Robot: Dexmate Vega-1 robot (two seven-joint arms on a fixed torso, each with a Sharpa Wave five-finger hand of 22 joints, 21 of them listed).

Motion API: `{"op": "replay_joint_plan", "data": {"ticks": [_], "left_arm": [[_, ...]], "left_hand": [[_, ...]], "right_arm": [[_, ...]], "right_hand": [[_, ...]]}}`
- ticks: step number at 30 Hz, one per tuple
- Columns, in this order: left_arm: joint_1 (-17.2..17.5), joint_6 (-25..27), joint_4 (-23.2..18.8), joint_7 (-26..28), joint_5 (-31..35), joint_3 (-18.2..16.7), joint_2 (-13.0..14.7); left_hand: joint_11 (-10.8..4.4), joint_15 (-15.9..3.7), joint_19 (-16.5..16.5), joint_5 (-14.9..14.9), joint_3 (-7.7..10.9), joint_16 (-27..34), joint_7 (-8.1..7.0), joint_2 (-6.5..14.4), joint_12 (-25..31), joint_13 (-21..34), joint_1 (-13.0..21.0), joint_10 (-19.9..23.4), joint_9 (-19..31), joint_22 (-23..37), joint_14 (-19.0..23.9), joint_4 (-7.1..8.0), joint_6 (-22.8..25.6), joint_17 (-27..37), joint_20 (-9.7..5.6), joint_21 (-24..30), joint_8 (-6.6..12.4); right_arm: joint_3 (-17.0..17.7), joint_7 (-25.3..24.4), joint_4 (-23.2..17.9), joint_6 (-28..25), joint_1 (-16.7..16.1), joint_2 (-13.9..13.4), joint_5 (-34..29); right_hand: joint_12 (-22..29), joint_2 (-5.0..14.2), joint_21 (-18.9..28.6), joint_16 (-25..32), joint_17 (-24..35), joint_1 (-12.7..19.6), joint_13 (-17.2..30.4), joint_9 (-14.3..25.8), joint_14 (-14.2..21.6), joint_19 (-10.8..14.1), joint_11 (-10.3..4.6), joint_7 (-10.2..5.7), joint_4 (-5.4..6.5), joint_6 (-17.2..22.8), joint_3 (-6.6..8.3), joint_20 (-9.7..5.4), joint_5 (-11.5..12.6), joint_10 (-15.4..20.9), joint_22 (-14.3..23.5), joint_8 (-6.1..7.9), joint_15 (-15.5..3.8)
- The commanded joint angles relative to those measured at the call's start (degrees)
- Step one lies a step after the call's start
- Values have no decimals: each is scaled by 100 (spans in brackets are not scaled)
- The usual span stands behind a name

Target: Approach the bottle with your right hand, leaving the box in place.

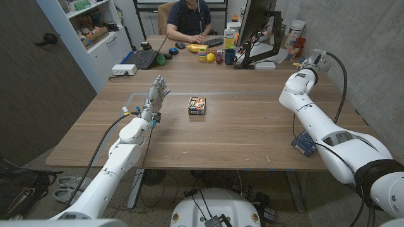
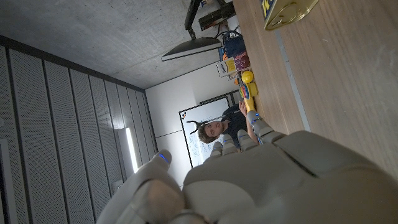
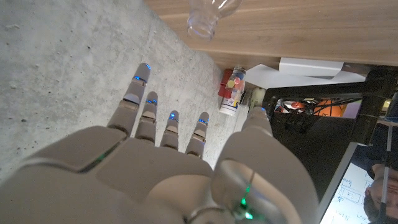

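The long wooden table [image 1: 240,132] carries the white right arm [image 1: 322,120] along its right side, raised towards the far right corner. The right hand [image 3: 180,155] is empty, its fingers [image 3: 134,93] spread apart and extended. In the right wrist view a clear plastic bottle [image 3: 208,15] lies on the wood just beyond those fingertips, apart from them; in the head view I cannot make it out. The left hand [image 1: 154,94] points level, forward, over the table's left part, fingers apart and holding nothing. The small dark printed box [image 1: 197,105] lies near the table's middle, right of the left hand and well apart from the right hand
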Motion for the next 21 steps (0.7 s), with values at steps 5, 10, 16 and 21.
{"op": "replay_joint_plan", "data": {"ticks": [5, 10, 16, 21], "left_arm": [[66, 27, -80, 51, 16, -14, -6], [102, 40, -117, 71, 8, -25, -8], [140, 30, -151, 85, 13, -31, -11], [167, 19, -189, 96, 18, -35, -13]], "left_hand": [[6, -11, 7, 50, -19, 20, -27, 126, 36, 26, 7, -48, 25, 23, -39, 14, -328, 6, 6, -26, 19], [-4, -7, 10, 51, -23, 21, -28, 129, 38, 25, 7, -44, 25, 23, -36, 15, -323, 6, 11, -31, 21], [-6, -7, 9, 52, -27, 20, -32, 132, 37, 25, 6, -47, 25, 24, -38, 16, -327, 6, 8, -39, 20], [0, -6, 15, 53, -34, 21, -27, 133, 40, 25, 5, -39, 25, 24, -35, 17, -324, 7, 9, -47, 22]], "right_arm": [[-134, 989, 51, -58, 153, -148, 160], [-169, 1075, 17, -35, 141, -203, 149], [-195, 1149, -1, -37, 125, -239, 138], [-247, 1222, 21, -33, 139, -275, 102]], "right_hand": [[62, 26, 267, -63, 24, 350, 12, 38, 335, 899, 4, -3, -134, 161, 61, -11, -96, 391, 54, 45, -121], [144, 84, 422, -52, 24, 585, 33, 56, 650, 1216, 98, -2, -172, 294, 151, -277, -199, 818, 123, 67, -418], [285, 235, 644, -13, 58, 704, 96, 81, 1074, 1314, 148, 2, -134, 497, 266, -636, -333, 1313, 310, 115, -847], [240, 271, 722, -59, 57, 816, 107, 89, 1067, 1290, 92, 18, -170, 721, 334, -711, -349, 1265, 386, 184, -782]]}}
